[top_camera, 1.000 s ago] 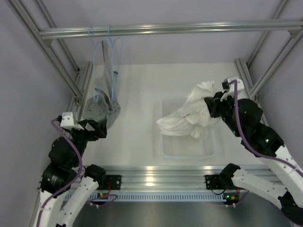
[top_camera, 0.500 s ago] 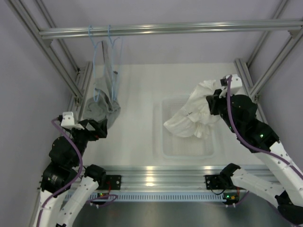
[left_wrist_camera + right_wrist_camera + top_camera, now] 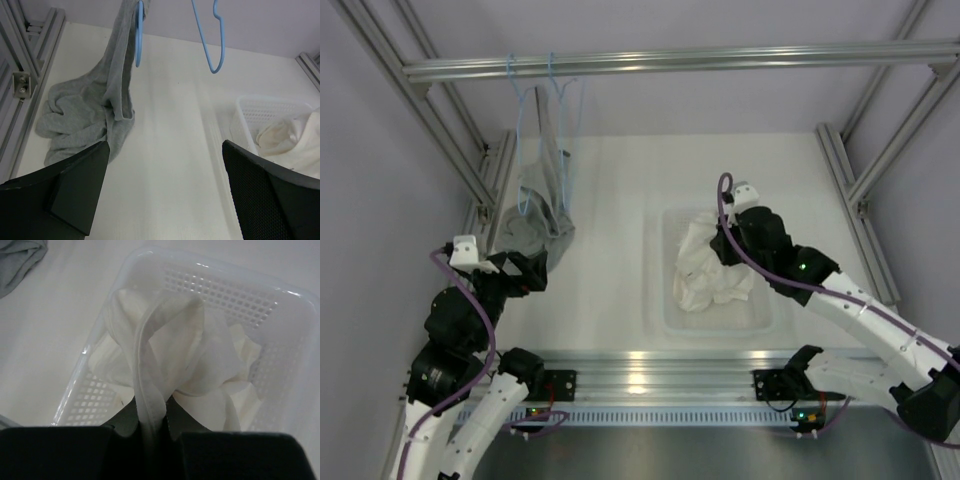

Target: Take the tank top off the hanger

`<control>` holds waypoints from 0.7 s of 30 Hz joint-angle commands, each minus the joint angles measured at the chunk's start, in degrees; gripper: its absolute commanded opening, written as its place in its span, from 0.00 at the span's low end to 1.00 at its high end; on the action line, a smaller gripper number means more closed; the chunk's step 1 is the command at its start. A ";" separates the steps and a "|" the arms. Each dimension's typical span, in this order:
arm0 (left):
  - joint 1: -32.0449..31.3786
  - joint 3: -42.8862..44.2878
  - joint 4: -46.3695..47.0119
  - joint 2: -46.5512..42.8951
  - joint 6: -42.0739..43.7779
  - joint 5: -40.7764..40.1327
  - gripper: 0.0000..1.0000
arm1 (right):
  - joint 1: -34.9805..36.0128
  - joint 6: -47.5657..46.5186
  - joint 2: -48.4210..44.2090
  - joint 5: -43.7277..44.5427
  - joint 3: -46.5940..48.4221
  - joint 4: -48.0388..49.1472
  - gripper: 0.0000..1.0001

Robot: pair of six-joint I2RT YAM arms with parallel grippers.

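Observation:
The white tank top (image 3: 705, 272) is bunched in the clear plastic basket (image 3: 665, 322); it also shows in the right wrist view (image 3: 170, 355) and the left wrist view (image 3: 295, 145). My right gripper (image 3: 718, 243) is shut on a fold of it above the basket; in the right wrist view the gripper (image 3: 150, 422) pinches a strap. Two light-blue hangers hang from the top rail: one bare (image 3: 569, 110), (image 3: 212, 40), one (image 3: 523, 130), (image 3: 139, 35) with the grey garment. My left gripper (image 3: 533, 270) is open and empty, near the grey garment.
The grey garment (image 3: 532, 228) hangs from the left hanger and pools on the table by the left frame post (image 3: 492, 190); it also shows in the left wrist view (image 3: 82, 120). An aluminium rail (image 3: 670, 62) crosses overhead.
My right gripper has swung left and down from the back right, carrying the tank top, which now lies bunched in the basket. The left arm has not moved.

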 commanded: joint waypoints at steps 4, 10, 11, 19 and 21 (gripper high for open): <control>0.00 -0.54 3.16 0.96 -0.03 0.51 0.99 | 4.53 4.37 2.73 3.60 0.01 10.65 0.00; 0.00 -0.54 3.16 0.69 0.05 0.68 0.99 | -0.38 5.78 4.93 5.47 -4.55 11.00 0.00; 0.00 -0.37 3.07 0.78 -0.03 0.59 0.99 | -0.83 5.69 5.02 5.37 -5.26 11.26 0.00; 0.00 0.51 1.14 4.38 -1.18 -5.99 0.99 | -3.82 3.85 14.15 -6.22 -4.91 10.83 0.23; 0.18 0.77 0.61 6.31 -1.26 -6.87 0.99 | -4.08 3.24 14.07 -6.84 -4.91 10.57 0.49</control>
